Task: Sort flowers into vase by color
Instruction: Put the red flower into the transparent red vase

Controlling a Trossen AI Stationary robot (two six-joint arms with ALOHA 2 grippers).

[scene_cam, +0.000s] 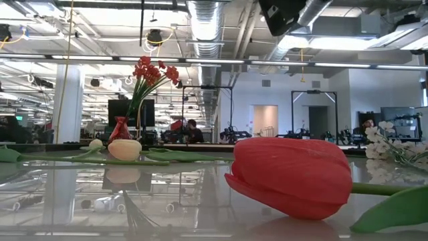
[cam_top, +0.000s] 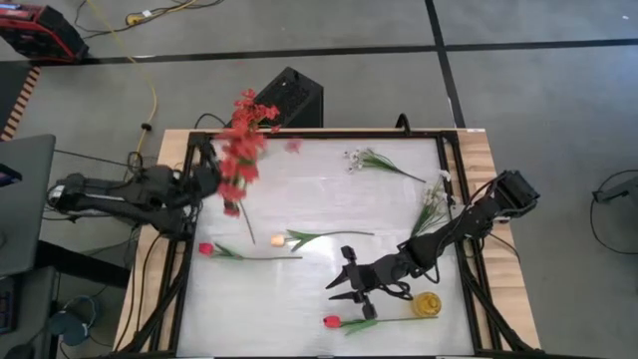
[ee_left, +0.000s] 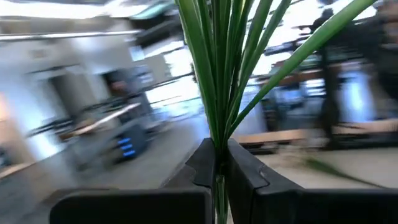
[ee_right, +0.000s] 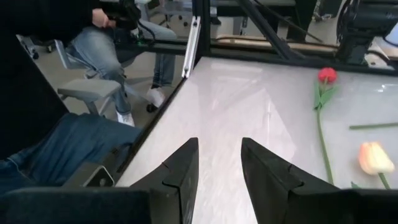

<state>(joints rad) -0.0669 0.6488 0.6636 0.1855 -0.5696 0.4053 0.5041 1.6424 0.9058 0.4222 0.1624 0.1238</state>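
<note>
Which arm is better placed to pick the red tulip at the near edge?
The right. Its open gripper hangs just beside that tulip, while the left gripper is shut on the red bunch.

White glossy table, black frame, wood edges. Lying on it: red tulip near front edge, red tulip left, pale orange tulip centre, white sprigs back and right, yellow vase front right.
</note>
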